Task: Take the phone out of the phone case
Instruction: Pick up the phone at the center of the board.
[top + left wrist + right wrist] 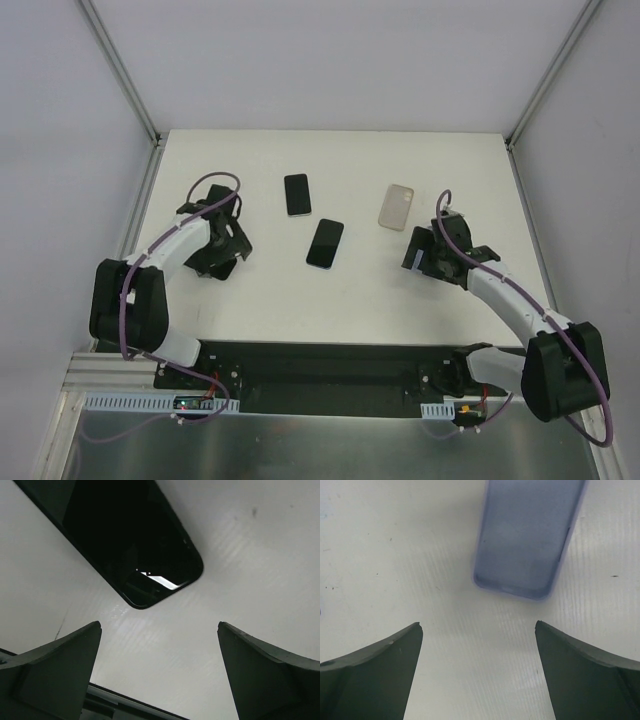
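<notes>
Black fingers spread wide, the left gripper (225,255) hung low over the white table (350,310) at the left of the overhead view and held nothing. Its wrist camera showed one rounded end of a black phone (135,545) lying flat just ahead of the fingertips, clear of both fingers (60,665). We could not tell which handset this was, since two lay near the middle of the table: the far phone (297,194) and, just beside it, the near phone (325,243), both face up and bare.

To their right, well apart from either, the clear case (397,207) lay flat. In the right wrist view it looked hollow and faintly blue, with no handset in it. Just short of its near end, the right gripper (425,250) also stood fully open and empty, not touching the case.

We judged the separation itself still to be done, and the step in hand to be the left gripper's reach for the phone below it. The next move called for the left gripper to close on that phone without nudging anything else on the table.
</notes>
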Robot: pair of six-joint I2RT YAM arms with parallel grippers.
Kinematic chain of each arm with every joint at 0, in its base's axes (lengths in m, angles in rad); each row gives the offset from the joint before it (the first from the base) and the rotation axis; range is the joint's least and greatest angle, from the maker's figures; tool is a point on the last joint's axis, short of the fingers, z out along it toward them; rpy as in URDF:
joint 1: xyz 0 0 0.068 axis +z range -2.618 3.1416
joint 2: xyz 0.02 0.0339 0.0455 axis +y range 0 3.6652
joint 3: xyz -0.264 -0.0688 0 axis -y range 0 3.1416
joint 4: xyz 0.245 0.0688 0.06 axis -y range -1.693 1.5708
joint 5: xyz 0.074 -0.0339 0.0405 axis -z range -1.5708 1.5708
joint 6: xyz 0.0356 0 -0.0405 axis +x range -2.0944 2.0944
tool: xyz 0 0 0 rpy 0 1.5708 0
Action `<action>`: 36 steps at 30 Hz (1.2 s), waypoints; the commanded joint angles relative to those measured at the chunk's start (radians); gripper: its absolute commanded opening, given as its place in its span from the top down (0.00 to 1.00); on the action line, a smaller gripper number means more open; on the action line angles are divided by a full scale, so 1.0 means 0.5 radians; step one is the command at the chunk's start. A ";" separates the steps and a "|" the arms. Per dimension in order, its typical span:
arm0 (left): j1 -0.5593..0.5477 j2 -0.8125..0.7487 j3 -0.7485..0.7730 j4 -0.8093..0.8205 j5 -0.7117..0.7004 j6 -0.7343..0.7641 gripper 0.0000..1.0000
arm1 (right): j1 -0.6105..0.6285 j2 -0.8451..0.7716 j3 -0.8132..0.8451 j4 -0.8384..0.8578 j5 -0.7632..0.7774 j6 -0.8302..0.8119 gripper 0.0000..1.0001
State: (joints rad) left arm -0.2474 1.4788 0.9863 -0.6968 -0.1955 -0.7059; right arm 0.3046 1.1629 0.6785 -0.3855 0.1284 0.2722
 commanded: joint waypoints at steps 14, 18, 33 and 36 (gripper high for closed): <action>0.483 0.586 0.178 0.258 0.235 -0.183 0.01 | 0.084 -0.046 -0.031 0.124 -0.155 -0.066 0.04; 0.483 0.552 0.132 0.283 0.213 -0.196 0.01 | 0.087 -0.052 -0.053 0.136 -0.168 -0.050 0.03; 0.216 0.295 0.089 0.283 0.412 -0.079 0.54 | 0.219 -0.046 0.119 0.084 -0.192 0.035 0.03; -0.020 0.255 0.068 0.283 0.525 -0.101 0.54 | 0.311 -0.043 0.177 0.111 -0.217 0.121 0.04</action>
State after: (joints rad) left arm -0.1310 1.6825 1.0294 -0.5682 -0.0509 -0.7742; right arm 0.4095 1.1606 0.6941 -0.3420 0.0437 0.2771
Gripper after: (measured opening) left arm 0.681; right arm 0.965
